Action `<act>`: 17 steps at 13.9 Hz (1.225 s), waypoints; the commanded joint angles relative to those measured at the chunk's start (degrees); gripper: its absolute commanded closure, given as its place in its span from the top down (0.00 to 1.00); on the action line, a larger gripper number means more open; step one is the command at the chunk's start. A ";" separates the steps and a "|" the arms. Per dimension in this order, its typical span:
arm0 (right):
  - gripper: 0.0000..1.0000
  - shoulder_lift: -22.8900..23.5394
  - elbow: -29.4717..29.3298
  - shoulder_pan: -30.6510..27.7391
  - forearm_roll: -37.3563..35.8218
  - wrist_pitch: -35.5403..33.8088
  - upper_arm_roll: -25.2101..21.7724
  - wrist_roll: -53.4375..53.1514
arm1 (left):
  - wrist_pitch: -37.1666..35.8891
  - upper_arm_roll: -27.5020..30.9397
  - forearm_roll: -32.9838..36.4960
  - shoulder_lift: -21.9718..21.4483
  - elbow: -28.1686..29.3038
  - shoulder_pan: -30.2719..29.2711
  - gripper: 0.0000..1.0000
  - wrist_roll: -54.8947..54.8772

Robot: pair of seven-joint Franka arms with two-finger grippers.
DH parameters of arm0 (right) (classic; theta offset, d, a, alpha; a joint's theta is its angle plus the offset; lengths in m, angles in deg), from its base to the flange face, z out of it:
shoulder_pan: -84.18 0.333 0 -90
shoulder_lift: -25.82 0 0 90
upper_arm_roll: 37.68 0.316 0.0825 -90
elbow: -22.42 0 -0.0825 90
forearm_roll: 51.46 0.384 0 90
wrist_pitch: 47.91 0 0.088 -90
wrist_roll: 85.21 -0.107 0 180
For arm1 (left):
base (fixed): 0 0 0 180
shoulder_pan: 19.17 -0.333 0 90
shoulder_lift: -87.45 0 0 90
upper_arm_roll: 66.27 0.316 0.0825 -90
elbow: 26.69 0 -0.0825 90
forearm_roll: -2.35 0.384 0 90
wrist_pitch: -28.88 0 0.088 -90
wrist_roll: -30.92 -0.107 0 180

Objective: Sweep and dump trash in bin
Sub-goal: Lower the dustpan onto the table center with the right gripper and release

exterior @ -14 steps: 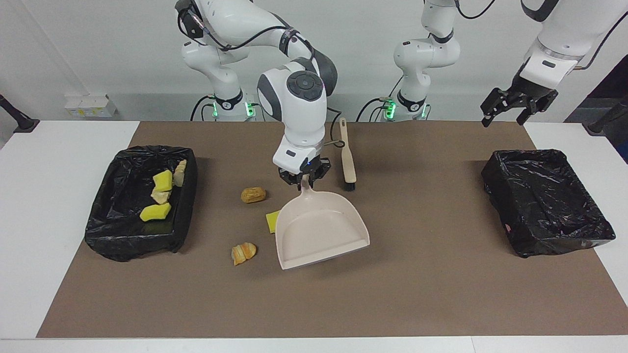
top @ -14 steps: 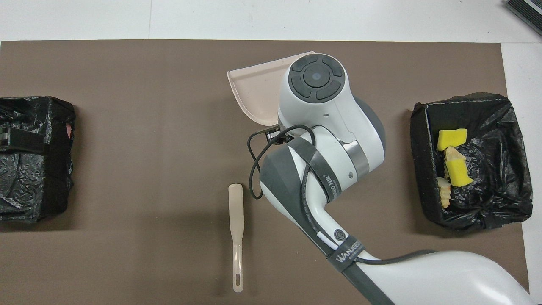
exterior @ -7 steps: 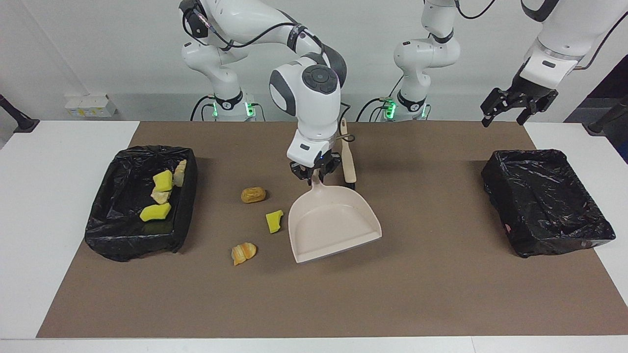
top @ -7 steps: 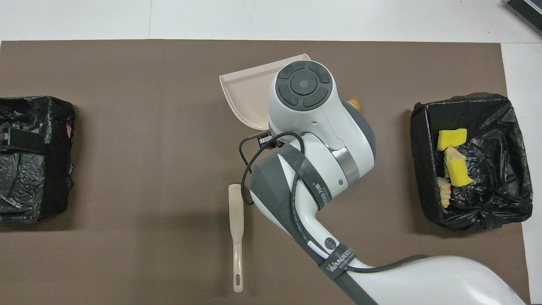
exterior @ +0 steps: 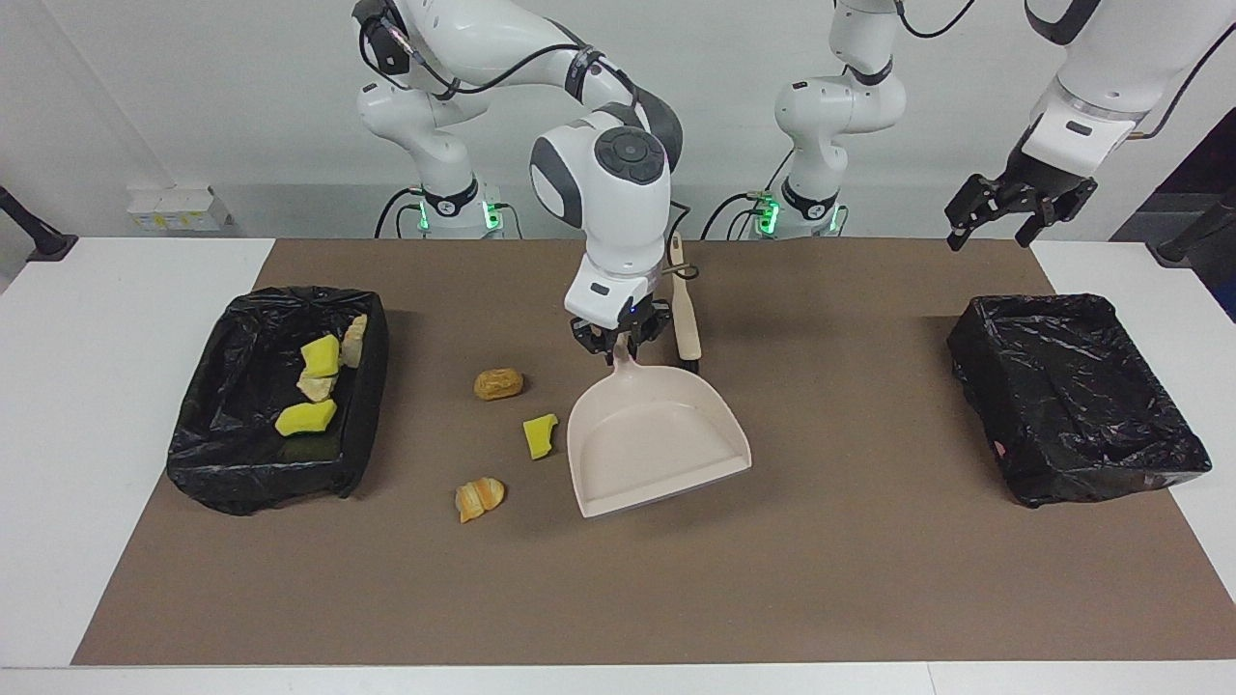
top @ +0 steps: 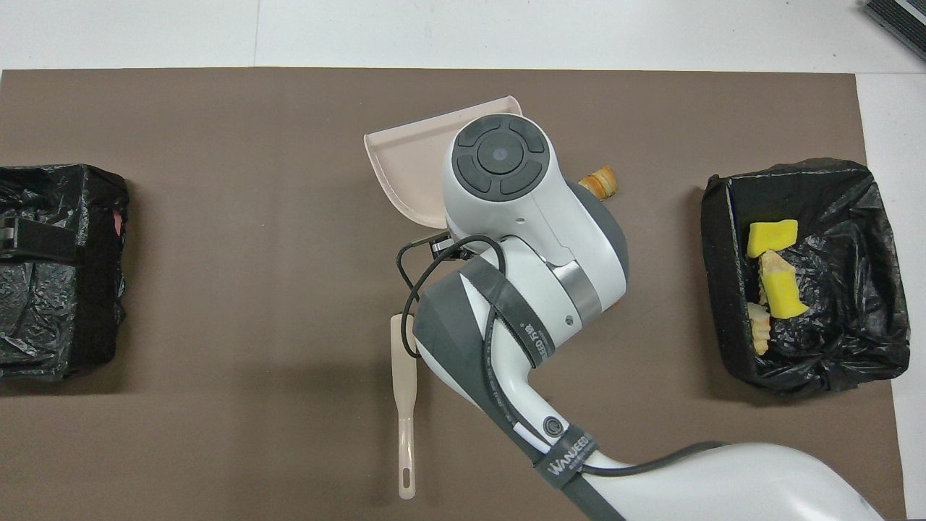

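- We see the right end effector (exterior: 618,349) clamped on the beige dustpan's (exterior: 657,444) handle, pan held above the worktop (exterior: 869,541).
- Left end effector (exterior: 1004,214) spread wide, empty, waiting above the empty black-lined bin (exterior: 1077,396).
- Trash: three scraps (exterior: 499,384) beside the pan; four in the other bin (exterior: 270,463).
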 commanded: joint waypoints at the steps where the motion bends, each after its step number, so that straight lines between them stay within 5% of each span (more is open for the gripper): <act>1: 0.00 0.25 -0.95 -0.64 1.36 0.59 0.13 -1.96 | 0.50 -0.02 0.78 -0.96 1.36 -0.18 1.00 -0.76; 9: 0.00 3.85 -2.27 -2.92 5.67 6.73 -0.57 -10.81 | 0.76 -0.02 0.78 -0.96 1.36 -0.18 1.00 -0.76; 13: 0.00 16.30 -13.31 2.51 4.53 6.57 -2.32 -17.41 | 1.02 0.15 0.78 -0.96 1.53 -0.27 1.00 -1.46; 17: 0.00 18.88 -15.19 8.41 4.62 5.25 -4.44 -19.18 | 1.55 0.24 0.78 -1.05 2.15 -0.36 1.00 -1.55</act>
